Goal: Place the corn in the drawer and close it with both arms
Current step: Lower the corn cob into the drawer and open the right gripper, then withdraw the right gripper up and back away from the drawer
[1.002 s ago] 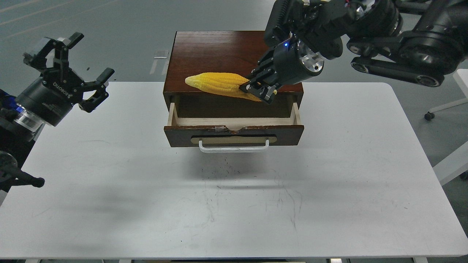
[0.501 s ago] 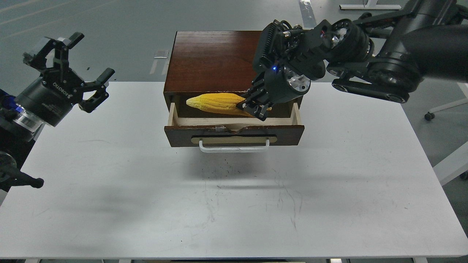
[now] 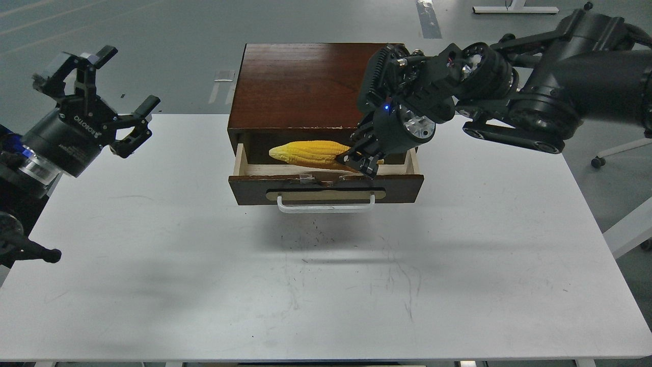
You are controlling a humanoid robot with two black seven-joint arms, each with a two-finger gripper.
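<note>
Corn [image 3: 309, 153] pinched at its thick end by the right pincer [image 3: 362, 162], low inside the pulled-out drawer [image 3: 326, 187] just below, not yet released; left pincer [image 3: 109, 99] spread and idle, far across the white surface [image 3: 153, 255]; closing undone.

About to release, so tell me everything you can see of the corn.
The corn is a yellow tapered cob with rows of kernels, lying roughly level across the open drawer, tip pointing left. The right gripper is shut on its thick right end. It sits low inside the drawer opening; whether it touches the drawer floor cannot be told.
</note>
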